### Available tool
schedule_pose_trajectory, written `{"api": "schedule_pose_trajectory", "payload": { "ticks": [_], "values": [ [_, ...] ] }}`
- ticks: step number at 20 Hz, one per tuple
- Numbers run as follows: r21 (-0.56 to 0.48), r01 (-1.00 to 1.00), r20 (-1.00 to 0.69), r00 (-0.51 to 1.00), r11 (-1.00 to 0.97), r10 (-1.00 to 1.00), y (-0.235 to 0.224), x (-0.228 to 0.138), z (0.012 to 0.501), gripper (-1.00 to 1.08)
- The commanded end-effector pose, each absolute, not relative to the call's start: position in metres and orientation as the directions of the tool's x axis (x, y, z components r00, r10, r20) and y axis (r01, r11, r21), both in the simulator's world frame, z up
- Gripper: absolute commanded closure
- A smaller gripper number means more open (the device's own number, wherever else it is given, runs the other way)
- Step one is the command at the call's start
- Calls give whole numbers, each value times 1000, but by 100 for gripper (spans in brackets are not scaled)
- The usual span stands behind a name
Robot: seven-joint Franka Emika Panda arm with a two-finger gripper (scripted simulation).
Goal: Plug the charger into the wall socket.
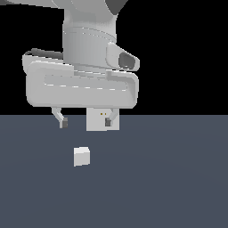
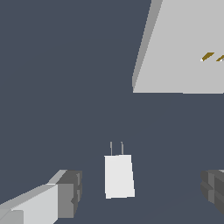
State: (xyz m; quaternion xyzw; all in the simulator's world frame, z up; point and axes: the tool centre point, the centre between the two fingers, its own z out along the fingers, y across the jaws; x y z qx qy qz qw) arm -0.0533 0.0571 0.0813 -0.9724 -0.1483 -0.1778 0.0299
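Note:
The charger [image 1: 81, 156] is a small white cube resting on the dark grey floor; in the wrist view the charger [image 2: 119, 176] shows two thin prongs pointing toward the wall socket. Behind it stands the wall socket [image 1: 97, 121], an upright white square panel with two yellowish-brown holes, partly covered by my hand. The wall socket [image 2: 183, 48] fills one corner of the wrist view. My gripper [image 1: 86, 122] hangs open above the charger, well clear of it. Its fingertips [image 2: 70, 193] flank the charger with wide gaps on both sides.
The dark grey floor [image 1: 169, 178] spreads flat in every direction. Beyond it the background is black. Nothing else stands near the charger or the socket.

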Motion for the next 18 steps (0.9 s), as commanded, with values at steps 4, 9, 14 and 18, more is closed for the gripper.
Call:
{"api": "schedule_pose_trajectory", "payload": {
  "ticks": [4, 9, 14, 18],
  "values": [
    [-3, 327, 393, 869, -945, 299, 65, -57, 70, -92],
    [-2, 341, 411, 857, -940, 310, 68, -58, 64, -92],
    [-2, 343, 413, 856, -939, 312, 69, -59, 63, -92],
    [-1, 343, 413, 856, -939, 312, 69, -59, 59, -92]
  ]
}}
